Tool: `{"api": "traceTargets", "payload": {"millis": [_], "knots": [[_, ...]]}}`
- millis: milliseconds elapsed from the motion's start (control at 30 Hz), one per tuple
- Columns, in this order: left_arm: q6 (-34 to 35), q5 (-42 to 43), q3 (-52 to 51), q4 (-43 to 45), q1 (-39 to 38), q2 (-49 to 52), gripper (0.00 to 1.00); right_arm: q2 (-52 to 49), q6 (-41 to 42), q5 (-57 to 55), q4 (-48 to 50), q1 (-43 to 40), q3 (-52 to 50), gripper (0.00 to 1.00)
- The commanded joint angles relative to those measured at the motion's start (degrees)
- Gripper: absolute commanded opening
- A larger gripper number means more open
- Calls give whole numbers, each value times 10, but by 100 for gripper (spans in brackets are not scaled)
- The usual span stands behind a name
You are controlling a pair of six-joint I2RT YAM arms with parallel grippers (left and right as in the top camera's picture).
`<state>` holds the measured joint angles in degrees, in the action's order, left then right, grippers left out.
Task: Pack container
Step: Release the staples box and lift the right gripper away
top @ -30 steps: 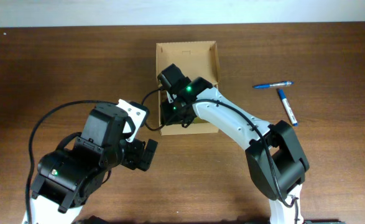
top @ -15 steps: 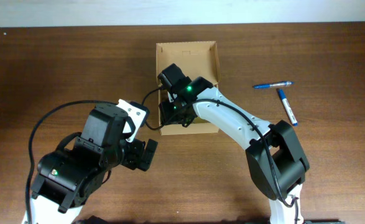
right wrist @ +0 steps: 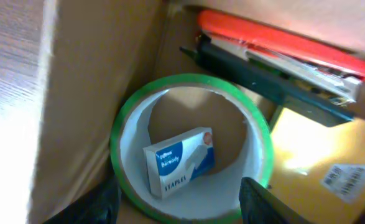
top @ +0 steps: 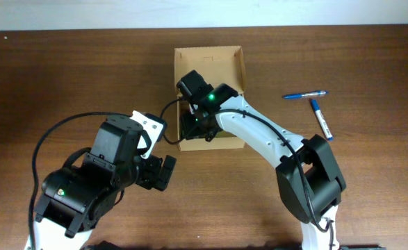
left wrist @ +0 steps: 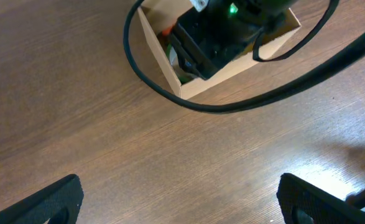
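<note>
The brown cardboard container (top: 209, 66) stands at the table's far middle, its lid flap open toward the back. My right gripper (right wrist: 179, 208) is down inside it, open and empty, straddling a green tape roll (right wrist: 123, 146). A blue and white staples box (right wrist: 179, 160) lies inside the roll's ring. A red and black stapler (right wrist: 275, 59) lies against the box wall beyond it. My left gripper (left wrist: 182, 202) is open and empty over bare wood, in front of the container (left wrist: 163, 59). In the overhead view the right arm (top: 256, 132) hides the box contents.
A blue pen (top: 304, 94) and a blue marker (top: 320, 119) lie on the table right of the container. A black cable (left wrist: 232, 102) arcs across the left wrist view in front of the container. The left arm's body (top: 92, 180) fills the front left.
</note>
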<state>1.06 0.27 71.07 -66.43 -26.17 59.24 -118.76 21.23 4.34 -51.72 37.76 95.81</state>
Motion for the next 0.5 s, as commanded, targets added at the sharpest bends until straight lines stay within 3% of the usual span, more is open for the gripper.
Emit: {"api": "traceTargets", "payload": {"millis": [0,467], "knots": [[-9,9,10,2,1,-7,100,43,2,-21,-17,0,29,63],[-9,9,10,2,1,-7,99,174,-26,-46,-82,-5,39,63]]}}
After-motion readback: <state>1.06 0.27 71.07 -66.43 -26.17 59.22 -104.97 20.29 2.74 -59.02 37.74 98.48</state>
